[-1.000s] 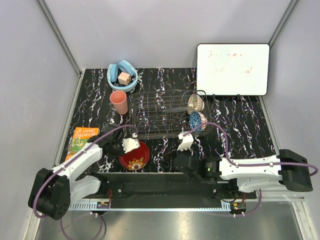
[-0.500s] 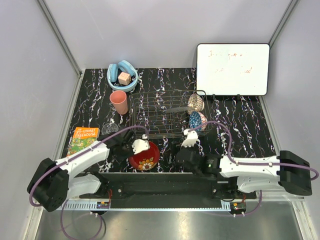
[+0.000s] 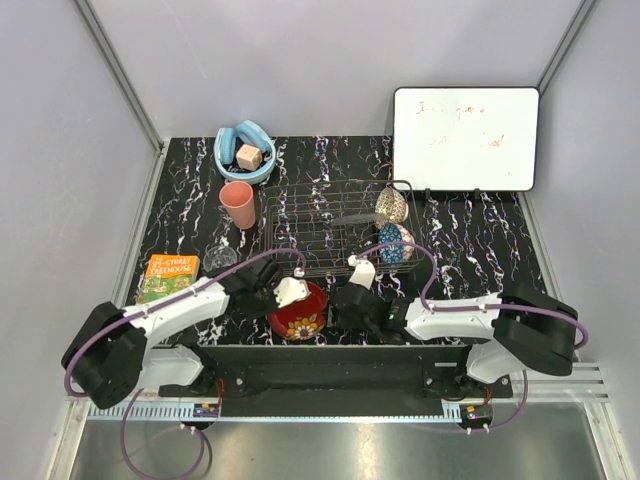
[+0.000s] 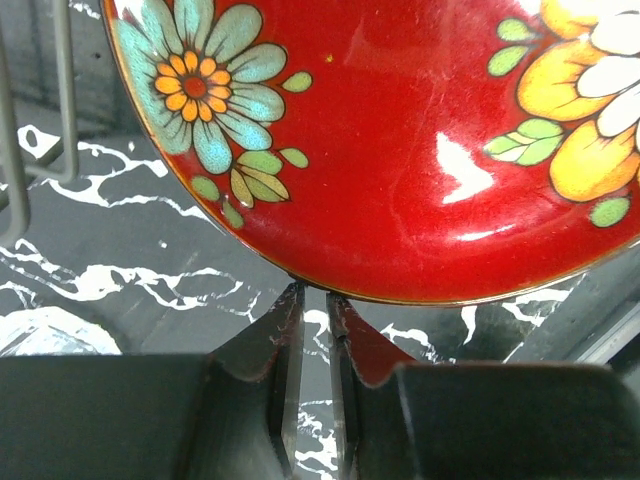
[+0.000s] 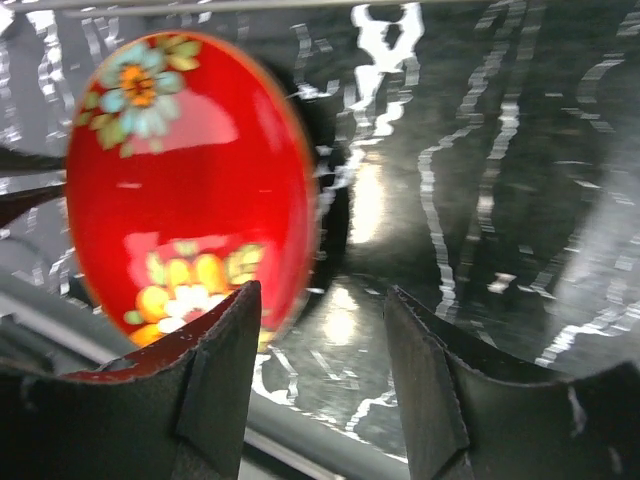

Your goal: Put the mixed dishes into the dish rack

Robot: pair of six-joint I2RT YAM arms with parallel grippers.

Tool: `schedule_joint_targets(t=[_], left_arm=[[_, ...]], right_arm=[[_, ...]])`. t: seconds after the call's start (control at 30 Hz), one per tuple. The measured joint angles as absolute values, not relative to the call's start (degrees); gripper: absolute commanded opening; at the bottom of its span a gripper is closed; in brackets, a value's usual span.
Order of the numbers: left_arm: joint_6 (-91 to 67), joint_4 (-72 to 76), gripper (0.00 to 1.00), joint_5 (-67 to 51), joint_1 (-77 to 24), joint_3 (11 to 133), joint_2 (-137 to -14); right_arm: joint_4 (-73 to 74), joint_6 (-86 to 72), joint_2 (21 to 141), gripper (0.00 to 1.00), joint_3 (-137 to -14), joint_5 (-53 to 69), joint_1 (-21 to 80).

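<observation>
One red floral bowl [image 4: 400,150], left pincer [image 4: 312,296] pinching rim, right pincer [image 5: 322,300] spread.

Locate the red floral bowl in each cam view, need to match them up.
Top external: red floral bowl sits bottom centre-left, just on the near side of the dish rack.
Left wrist: the bowl fills the upper frame, its rim pinched in the left gripper.
Right wrist: the bowl takes the left half, seen tilted.
Shared landmark: the black white-veined tabletop.
</observation>
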State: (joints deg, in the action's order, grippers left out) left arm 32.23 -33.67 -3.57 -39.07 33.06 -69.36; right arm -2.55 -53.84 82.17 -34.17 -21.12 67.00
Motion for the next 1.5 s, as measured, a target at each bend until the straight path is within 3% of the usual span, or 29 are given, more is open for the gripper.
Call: schedule_joint_targets(t=[0.33, 0.6, 1.27, 1.37, 1.4, 1.5], left_arm=[[30.3, -30.7, 0.19, -3.3, -41.1, 34.9, -73.6], [30.3, -31.8, 0.19, -2.0, -42.4, 36.3, -75.5], [31.1, -35.6, 0.16, 3.8, -47.9, 41.4, -82.3], [31.5, -35.7, 0.15, 2.9, -47.9, 41.6, -82.4], [31.6, -35.7, 0.15, 2.8, -47.9, 41.7, -82.5], [31.4, -37.3, 0.15, 2.8, -48.0, 41.9, -82.6]], right_arm=[[-8.8, -53.7, 87.5, 0.52, -35.0, -13.7, 63.0], [-10.6, -53.4, 88.5, 0.40, -34.8, -12.4, 60.6], [-21.9, -43.2, 86.4, 0.39, -28.8, -3.0, 59.5], [-24.9, -42.9, 86.4, 0.30, -28.7, -0.2, 59.5], [-25.0, -42.7, 86.4, 0.16, -28.6, 0.2, 59.5], [-26.8, -43.0, 86.2, 0.05, -28.7, 1.0, 59.3]])
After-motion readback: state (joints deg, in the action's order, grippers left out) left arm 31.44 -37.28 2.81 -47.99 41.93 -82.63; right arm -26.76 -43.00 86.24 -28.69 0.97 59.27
